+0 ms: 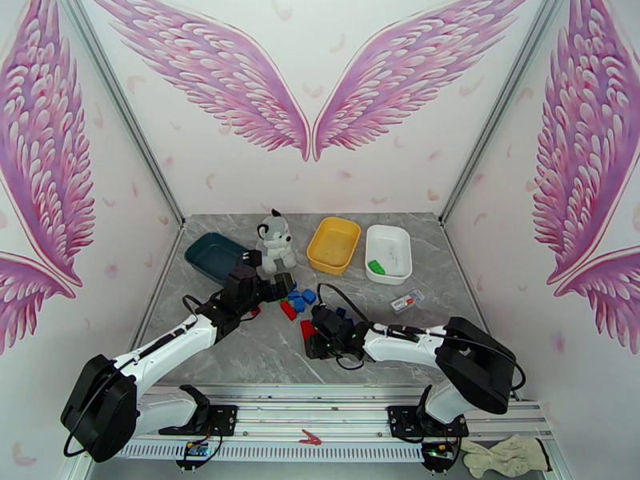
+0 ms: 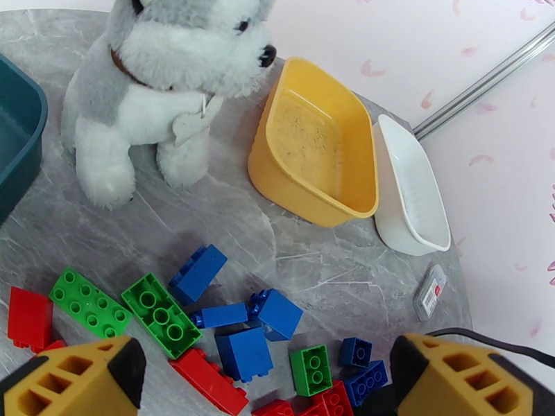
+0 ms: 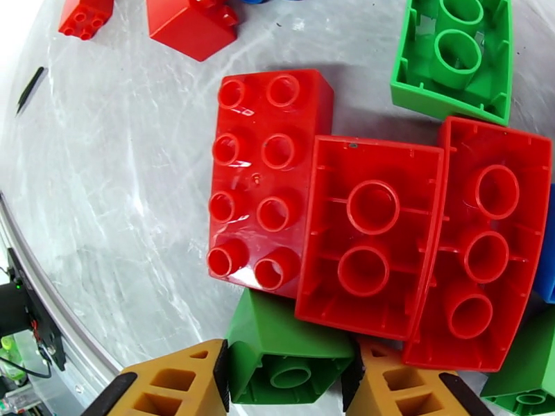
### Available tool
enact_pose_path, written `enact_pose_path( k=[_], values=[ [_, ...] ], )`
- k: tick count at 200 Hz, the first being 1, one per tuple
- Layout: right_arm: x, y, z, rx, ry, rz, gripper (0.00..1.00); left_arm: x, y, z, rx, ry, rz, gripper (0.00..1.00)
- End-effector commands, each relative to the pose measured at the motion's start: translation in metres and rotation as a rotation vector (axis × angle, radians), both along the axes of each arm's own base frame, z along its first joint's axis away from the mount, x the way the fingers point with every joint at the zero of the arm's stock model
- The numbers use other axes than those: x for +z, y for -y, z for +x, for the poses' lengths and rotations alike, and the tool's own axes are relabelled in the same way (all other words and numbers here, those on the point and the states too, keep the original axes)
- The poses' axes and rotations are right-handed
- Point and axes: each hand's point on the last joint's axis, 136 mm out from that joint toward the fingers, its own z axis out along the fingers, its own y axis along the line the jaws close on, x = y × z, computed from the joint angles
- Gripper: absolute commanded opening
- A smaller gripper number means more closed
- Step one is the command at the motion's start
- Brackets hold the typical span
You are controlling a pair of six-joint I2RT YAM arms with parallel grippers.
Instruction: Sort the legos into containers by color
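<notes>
You have three containers on the far half of the table [image 1: 272, 363]: one teal tray [image 1: 214, 256] at ten o'clock from the loose legos [image 1: 302, 307], one yellow tray [image 1: 334, 244] near twelve, and one white tray [image 1: 389, 252] at two; one plush dog [image 1: 276, 242] sits at eleven, between teal and yellow; the white tray holds one green piece [image 1: 375, 268] at its near end. Your left gripper [image 2: 263, 372] hangs spread wide above the pile, grasping nothing; its wrist view lets you count six blue bricks [image 2: 243, 353], three green bricks [image 2: 161, 315] and at least four red bricks [image 2: 29, 317], though those at six o'clock are cut off by the frame edge and the fingers [image 2: 76, 379]. Your right gripper [image 3: 286, 372] is clenched on one held green brick [image 3: 288, 341], a pad against each side, at the near edge of the pile and tucked against one studs-up red one and one upturned red one; you cannot tell whether it has left the table; that view gives five red and three green, with blue slivers cropped at twelve and three o'clock. One small labelled packet [image 1: 408, 300] lies at three o'clock from the pile, its print too small to read.
</notes>
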Motion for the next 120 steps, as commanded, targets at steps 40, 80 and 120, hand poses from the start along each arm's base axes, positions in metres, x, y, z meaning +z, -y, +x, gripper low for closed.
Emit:
enact_pose_path(
  k=[40,80,120],
  values=[
    [0.035,0.023,0.006,-0.025,0.11,-0.058,0.44,0.005,-0.005,-0.002,0.012,0.024,0.003,0.99],
    [0.049,0.028,0.012,-0.03,0.149,-0.081,0.41,0.004,-0.003,-0.002,0.005,0.027,0.009,0.99],
    [0.071,0.041,0.033,-0.075,0.214,-0.086,0.41,0.005,0.012,-0.005,-0.041,0.037,0.021,0.99]
  ],
)
